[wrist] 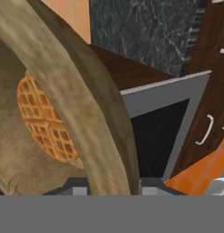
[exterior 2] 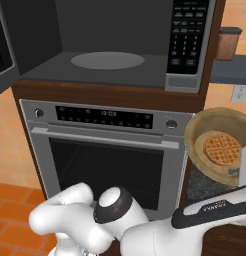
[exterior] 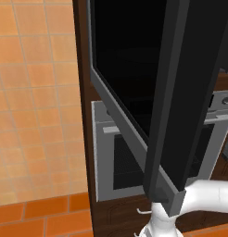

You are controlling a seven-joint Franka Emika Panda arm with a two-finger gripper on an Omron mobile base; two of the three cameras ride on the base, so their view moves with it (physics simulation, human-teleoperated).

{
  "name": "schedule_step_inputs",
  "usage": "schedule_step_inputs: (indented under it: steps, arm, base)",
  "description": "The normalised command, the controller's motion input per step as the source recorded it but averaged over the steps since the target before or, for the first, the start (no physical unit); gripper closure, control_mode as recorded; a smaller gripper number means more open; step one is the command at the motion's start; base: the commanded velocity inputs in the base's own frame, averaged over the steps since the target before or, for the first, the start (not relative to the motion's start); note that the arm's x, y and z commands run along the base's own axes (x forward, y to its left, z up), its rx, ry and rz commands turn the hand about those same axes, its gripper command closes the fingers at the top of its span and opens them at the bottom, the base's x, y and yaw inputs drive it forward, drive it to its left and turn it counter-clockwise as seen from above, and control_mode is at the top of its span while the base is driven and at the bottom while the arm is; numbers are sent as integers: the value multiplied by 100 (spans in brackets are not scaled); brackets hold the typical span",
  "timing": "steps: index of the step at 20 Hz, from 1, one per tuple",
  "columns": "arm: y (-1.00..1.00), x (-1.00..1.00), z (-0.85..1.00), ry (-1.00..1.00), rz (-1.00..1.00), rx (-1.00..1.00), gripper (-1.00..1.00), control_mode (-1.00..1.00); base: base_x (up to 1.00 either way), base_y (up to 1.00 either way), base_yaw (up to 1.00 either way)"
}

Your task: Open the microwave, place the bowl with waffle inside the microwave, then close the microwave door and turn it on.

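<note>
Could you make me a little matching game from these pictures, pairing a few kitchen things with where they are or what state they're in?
Things:
1. black-glass microwave door
2. round golden waffle
3. grey round turntable plate
4. grey oven with mesh window

Places or states:
A. lying in the tan wooden bowl
B. swung open
C. shut, below the microwave
D. bare, on the microwave floor

Pairs: 1-B, 2-A, 3-D, 4-C
</note>
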Motion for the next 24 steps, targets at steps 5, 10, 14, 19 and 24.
schedule_step_inputs:
  steps: [5, 10, 14, 19, 24]
  arm:
    - [100, -23, 49, -24, 0, -7, 100, -100]
    - [100, -2, 33, -21, 0, -9, 100, -100]
    - [100, -16, 33, -18, 0, -10, 100, -100]
    - [100, -22, 38, -11, 0, -11, 100, -100]
    - [100, -3, 31, -5, -1, -11, 100, -100]
  base:
    - [0, 0, 0]
    - [0, 0, 0]
    - [0, 0, 0]
    - [0, 0, 0]
    - [0, 0, 0]
